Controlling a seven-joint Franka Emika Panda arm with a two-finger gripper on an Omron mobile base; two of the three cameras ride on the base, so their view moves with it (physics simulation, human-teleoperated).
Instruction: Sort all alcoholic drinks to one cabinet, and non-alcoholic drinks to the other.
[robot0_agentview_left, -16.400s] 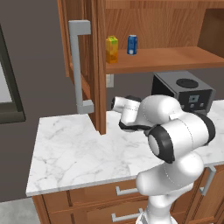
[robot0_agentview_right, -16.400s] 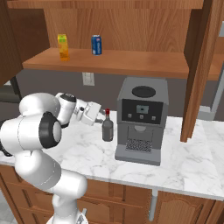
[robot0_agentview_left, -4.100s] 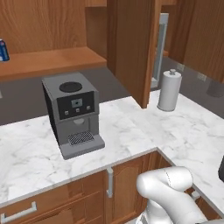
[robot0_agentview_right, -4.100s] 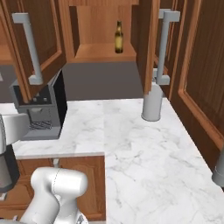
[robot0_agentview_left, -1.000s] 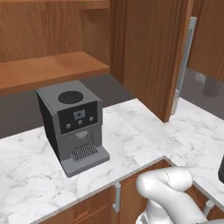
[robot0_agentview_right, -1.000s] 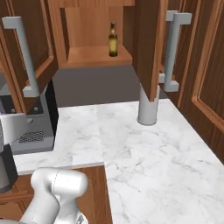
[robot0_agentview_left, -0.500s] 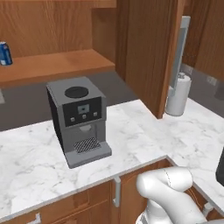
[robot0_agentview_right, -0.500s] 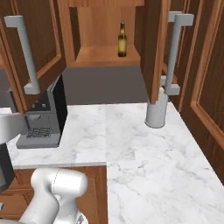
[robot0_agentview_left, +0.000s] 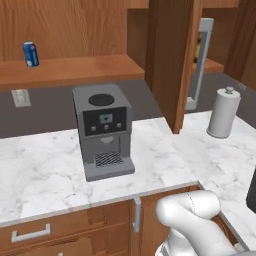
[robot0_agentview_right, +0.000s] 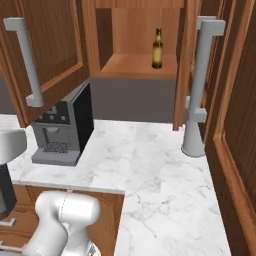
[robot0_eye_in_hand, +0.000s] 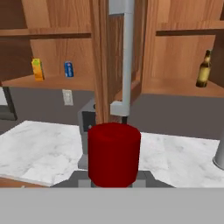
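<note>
Hand view: red cap (robot0_eye_in_hand: 114, 154) sits directly ahead of the gripper, w/ grey bottle shoulders just below it, so the jaws read as clamped on the slim-necked grey bottle; fingertips themselves hidden behind it. Beer bottle (robot0_agentview_right: 157, 48) stands upright in the right cabinet (robot0_agentview_right: 137, 67). Soda can (robot0_agentview_left: 30, 54) and juice carton (robot0_eye_in_hand: 38, 69) stand near each other on the left shelf (robot0_agentview_left: 70, 70). Judgement: carry step, approx. halfway thru task. Recommend keeping bottle upright, swinging clear of the open door's handle (robot0_eye_in_hand: 124, 57) and the coffee machine (robot0_agentview_left: 103, 130), then setting down beside the beer, not touching it. Risk: clipping the door edge.
</note>
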